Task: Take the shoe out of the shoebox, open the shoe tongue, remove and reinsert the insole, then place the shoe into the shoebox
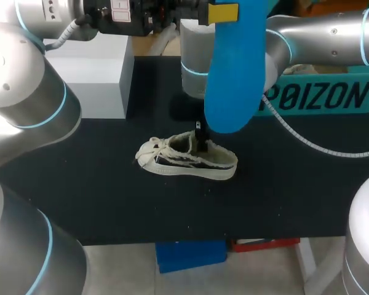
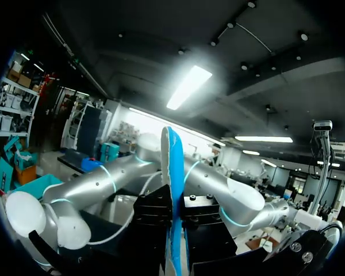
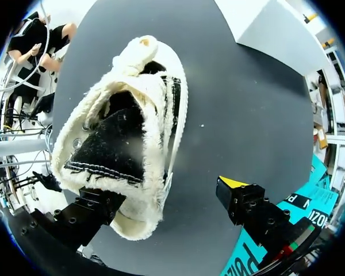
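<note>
A cream low-top shoe [image 1: 187,157] with dark side stripes lies on its sole in the middle of the black table [image 1: 111,203], toe to the left. High above it my left gripper [image 2: 175,230] is shut on a blue insole [image 1: 234,74], which hangs toe-down and is seen edge-on in the left wrist view as the insole [image 2: 172,190]. My right gripper [image 3: 167,198] stands open at the heel of the shoe [image 3: 132,144]. One finger's tip is hidden at the fuzzy collar, and the other fingertip [image 3: 233,183] is clear of the shoe over bare table.
A white box [image 1: 92,77] stands at the back left of the table. A teal box [image 1: 323,95] with dark lettering stands at the back right, with a white cable [image 1: 307,144] drooping in front of it. The insole hides most of my right gripper in the head view.
</note>
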Available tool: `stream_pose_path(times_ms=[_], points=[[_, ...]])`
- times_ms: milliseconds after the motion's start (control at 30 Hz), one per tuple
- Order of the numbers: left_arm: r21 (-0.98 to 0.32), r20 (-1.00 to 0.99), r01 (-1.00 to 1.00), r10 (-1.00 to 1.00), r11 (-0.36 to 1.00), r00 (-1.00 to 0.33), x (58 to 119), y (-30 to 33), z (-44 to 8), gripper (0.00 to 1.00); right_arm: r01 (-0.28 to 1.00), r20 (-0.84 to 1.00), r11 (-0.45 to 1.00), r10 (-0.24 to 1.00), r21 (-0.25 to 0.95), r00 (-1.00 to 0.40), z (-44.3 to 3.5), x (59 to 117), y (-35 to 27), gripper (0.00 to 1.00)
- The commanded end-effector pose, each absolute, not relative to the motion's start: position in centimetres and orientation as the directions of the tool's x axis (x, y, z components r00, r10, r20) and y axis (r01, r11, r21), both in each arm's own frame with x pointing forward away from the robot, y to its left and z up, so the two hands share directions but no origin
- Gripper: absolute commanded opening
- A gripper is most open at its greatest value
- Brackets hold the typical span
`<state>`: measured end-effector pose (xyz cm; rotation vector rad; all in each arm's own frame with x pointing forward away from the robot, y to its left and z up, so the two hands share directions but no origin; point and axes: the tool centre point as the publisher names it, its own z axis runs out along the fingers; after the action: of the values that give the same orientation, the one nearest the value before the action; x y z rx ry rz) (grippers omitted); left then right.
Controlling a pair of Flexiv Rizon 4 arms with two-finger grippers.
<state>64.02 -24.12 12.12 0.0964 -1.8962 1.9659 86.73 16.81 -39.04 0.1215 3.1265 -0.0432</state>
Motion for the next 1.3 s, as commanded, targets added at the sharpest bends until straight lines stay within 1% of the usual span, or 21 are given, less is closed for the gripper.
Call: stream_pose_path(times_ms=[33,67,100,167,267,300,333,1100,1167,1200,1267,1300], points=[[-0.943,0.325,-0.333,0.237,0.004,-0.916,64.0,-24.3,12.1,0.0,0.093,0.005,0.991,0.094,-0.095,-0.996,-40.0,86.8,17.1,0.95],[-0.943,0.325,-0.333,0.237,0.004,-0.916,64.0,-24.3,12.1,0.0,0.1,0.01,0.992,0.101,-0.082,-0.995,-40.2,86.7,17.0,0.82],[-0.943,0.325,-0.333,0.237,0.004,-0.916,64.0,-24.3,12.1,0.0,0.107,0.012,0.991,0.108,-0.075,-0.994,-40.4,86.7,16.9,0.5],[-0.943,0.325,-0.333,0.237,0.004,-0.916,64.0,-24.3,12.1,0.0,0.116,0.021,0.991,0.118,-0.059,-0.993,-40.6,86.6,16.9,0.35],[-0.943,0.325,-0.333,0.237,0.004,-0.916,64.0,-24.3,12.1,0.0,0.122,0.042,0.992,0.123,-0.04,-0.991,-41.2,86.3,17.0,0.29],[-0.943,0.325,-0.333,0.237,0.004,-0.916,64.0,-24.3,12.1,0.0,0.127,0.05,0.992,0.128,-0.023,-0.991,-41.3,86.2,17.0,0.11],[-0.943,0.325,-0.333,0.237,0.004,-0.916,64.0,-24.3,12.1,0.0,0.127,0.05,0.992,0.128,-0.023,-0.991,-41.3,86.2,17.0,0.0],[-0.943,0.325,-0.333,0.237,0.004,-0.916,64.0,-24.3,12.1,0.0,0.127,0.05,0.992,0.128,-0.023,-0.991,-41.3,86.2,17.0,0.0],[-0.943,0.325,-0.333,0.237,0.004,-0.916,64.0,-24.3,12.1,0.0,0.189,0.054,0.981,0.19,-0.031,-0.98,-40.0,86.3,16.9,0.0],[-0.943,0.325,-0.333,0.237,0.004,-0.916,64.0,-24.3,12.1,0.0,0.193,0.039,0.98,0.194,-0.044,-0.98,-39.2,86.2,17.0,0.0],[-0.943,0.325,-0.333,0.237,0.004,-0.916,64.0,-24.3,12.1,0.0,0.271,0.027,0.96,0.273,-0.067,-0.962,-36.5,86.0,17.1,0.0],[-0.943,0.325,-0.333,0.237,0.004,-0.916,64.0,-24.3,12.1,0.0,0.338,0.022,0.939,0.34,-0.07,-0.94,-35.1,86.1,17.0,0.0]])
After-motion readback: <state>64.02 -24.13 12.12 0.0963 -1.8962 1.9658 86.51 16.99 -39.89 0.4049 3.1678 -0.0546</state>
